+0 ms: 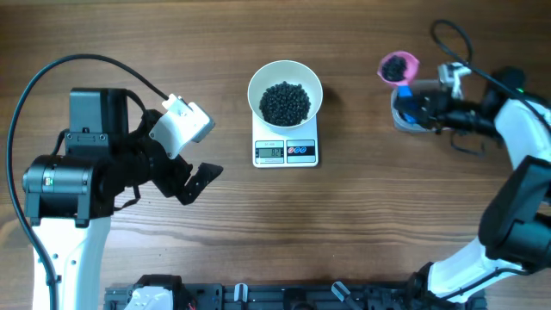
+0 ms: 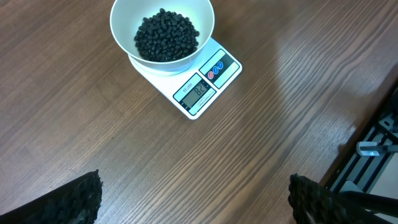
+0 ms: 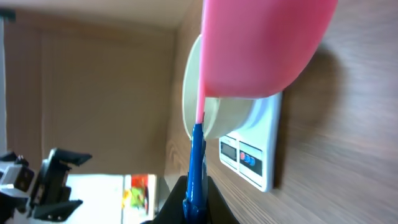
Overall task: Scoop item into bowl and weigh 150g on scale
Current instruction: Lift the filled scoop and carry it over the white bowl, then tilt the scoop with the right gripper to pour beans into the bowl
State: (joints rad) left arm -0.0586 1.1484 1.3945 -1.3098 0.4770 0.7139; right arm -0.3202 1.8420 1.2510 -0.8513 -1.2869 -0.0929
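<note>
The white bowl [image 1: 285, 93] stands on the white scale [image 1: 286, 150] at the table's middle, holding a heap of black beans [image 1: 285, 102]. My right gripper [image 1: 424, 107] is shut on the blue handle [image 1: 406, 89] of a pink scoop [image 1: 399, 67] with some beans in its cup, well right of the bowl. In the right wrist view the scoop [image 3: 261, 50] fills the top, with the handle [image 3: 196, 162] between the fingers of the gripper [image 3: 196, 202]. My left gripper [image 1: 194, 179] hangs open and empty left of the scale [image 2: 205, 84]; the bowl [image 2: 163, 31] lies ahead of it.
A clear plastic tub [image 1: 408, 117] sits under the right gripper, mostly hidden by it. A black rail [image 1: 293, 297] runs along the table's near edge. The left arm's base [image 1: 60, 185] stands at the left.
</note>
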